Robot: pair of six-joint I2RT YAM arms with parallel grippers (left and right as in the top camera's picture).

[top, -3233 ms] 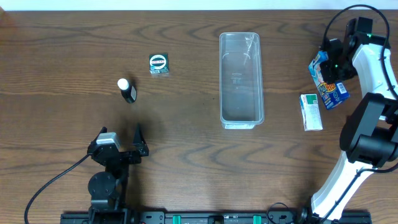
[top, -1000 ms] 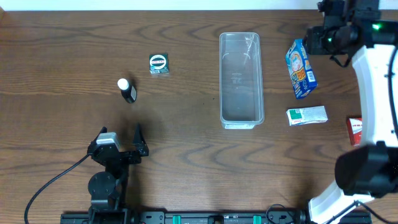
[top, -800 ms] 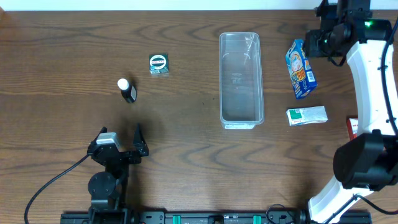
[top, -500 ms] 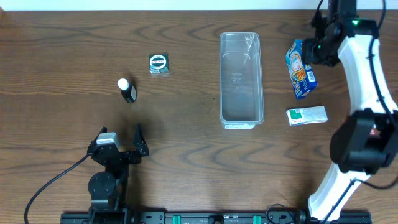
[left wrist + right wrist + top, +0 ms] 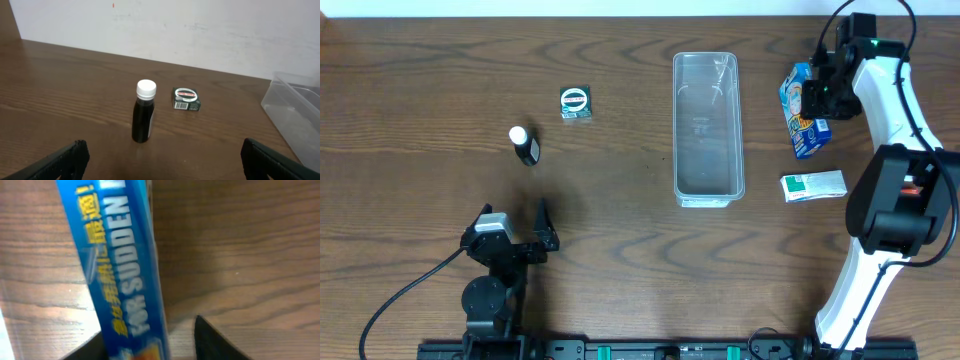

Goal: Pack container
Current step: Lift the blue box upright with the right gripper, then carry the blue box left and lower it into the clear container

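The container [image 5: 677,120], a long clear tub, stands empty at the table's middle; its corner shows at the right of the left wrist view [image 5: 295,107]. Just right of the container lies a blue packet [image 5: 801,118]. My right gripper [image 5: 818,92] is down over the packet's far end. In the right wrist view the packet [image 5: 120,265] stands between the fingers of the right gripper [image 5: 150,340]: the left one is against it, the right one is a gap away, so the gripper is open. My left gripper [image 5: 514,212] rests wide open and empty near the front left [image 5: 165,167].
A black bottle with a white cap [image 5: 525,145] [image 5: 144,112] and a small green box [image 5: 576,103] [image 5: 186,98] stand left of the container. A white-and-green box [image 5: 813,185] lies in front of the blue packet. The right arm crosses the table's right edge.
My right gripper has come from the far right corner left onto the blue packet, its jaws narrowing round it. The left arm, the container and the items left of it have not moved.
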